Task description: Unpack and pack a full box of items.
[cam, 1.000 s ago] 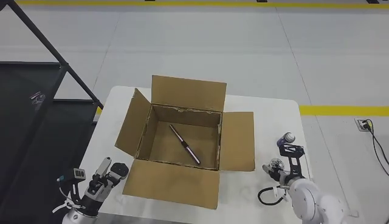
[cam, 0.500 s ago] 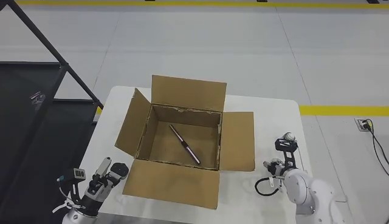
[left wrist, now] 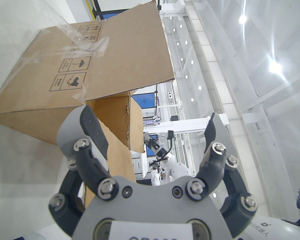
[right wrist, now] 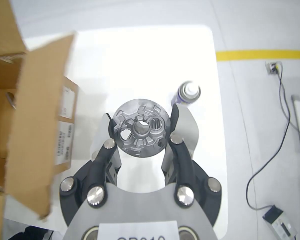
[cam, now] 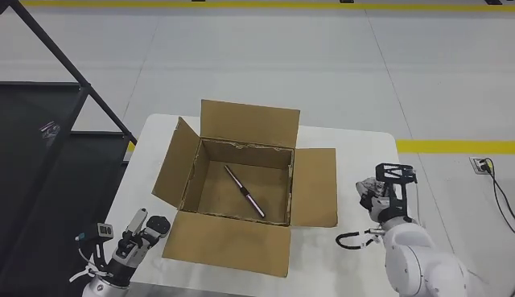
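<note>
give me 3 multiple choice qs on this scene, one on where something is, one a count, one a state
1. Where does the slim rod lie?
A. on the floor
B. inside the cardboard box
C. on top of a closed flap

2. How many flaps of the box are folded open?
A. two
B. three
C. four

3. What state is the right gripper in?
A. open and empty
B. shut on the round metal part
C. wide open above the box

Key:
1 B: the top view shows the rod lying aslant on the box's bottom.
2 C: a flap spreads outward from each of the four sides.
3 B: the right wrist view shows both fingers pressed against the part's rim.
</note>
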Robot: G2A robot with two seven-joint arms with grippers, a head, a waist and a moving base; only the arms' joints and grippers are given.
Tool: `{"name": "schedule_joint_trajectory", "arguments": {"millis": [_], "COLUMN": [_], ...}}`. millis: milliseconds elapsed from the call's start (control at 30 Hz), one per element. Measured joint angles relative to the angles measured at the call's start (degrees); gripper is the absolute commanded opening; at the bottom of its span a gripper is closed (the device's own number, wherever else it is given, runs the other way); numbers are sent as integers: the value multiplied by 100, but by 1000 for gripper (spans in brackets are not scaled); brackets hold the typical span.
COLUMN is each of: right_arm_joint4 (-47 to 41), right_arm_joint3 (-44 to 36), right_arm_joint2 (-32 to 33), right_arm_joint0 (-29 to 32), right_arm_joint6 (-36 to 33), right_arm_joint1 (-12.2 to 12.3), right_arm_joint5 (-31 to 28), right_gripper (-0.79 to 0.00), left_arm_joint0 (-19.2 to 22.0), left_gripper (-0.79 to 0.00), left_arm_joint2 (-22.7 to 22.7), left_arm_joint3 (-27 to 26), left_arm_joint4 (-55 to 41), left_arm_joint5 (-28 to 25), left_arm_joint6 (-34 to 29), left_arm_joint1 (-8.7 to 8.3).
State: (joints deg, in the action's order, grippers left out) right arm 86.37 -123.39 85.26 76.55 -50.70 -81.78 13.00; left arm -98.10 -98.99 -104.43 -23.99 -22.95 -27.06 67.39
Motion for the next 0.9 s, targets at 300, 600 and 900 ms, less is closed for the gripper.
{"name": "schedule_joint_trajectory", "arguments": {"millis": [300, 600, 900], "right_arm_joint4": [824, -921, -2367], "right_arm_joint3": [227, 3978, 7564], "right_arm_joint2": [-2220, -3904, -4954], "right_arm_joint0": [-1502, -4414, -5890], "right_arm_joint6": [0, -258, 124], "right_arm_joint1": [-209, -889, -1747], "right_arm_joint5": [-400, -843, -1171], "right_gripper": [-785, -785, -785], "left_arm_joint0": [0, 0, 0], "left_gripper": [0, 0, 0], "left_arm_joint2": [0, 0, 0], "left_arm_joint3": [0, 0, 0], "left_arm_joint4": [0, 0, 0], "left_arm_joint5": [0, 0, 0], "left_arm_joint6": [0, 0, 0], "left_arm_joint1": [0, 0, 0]}}
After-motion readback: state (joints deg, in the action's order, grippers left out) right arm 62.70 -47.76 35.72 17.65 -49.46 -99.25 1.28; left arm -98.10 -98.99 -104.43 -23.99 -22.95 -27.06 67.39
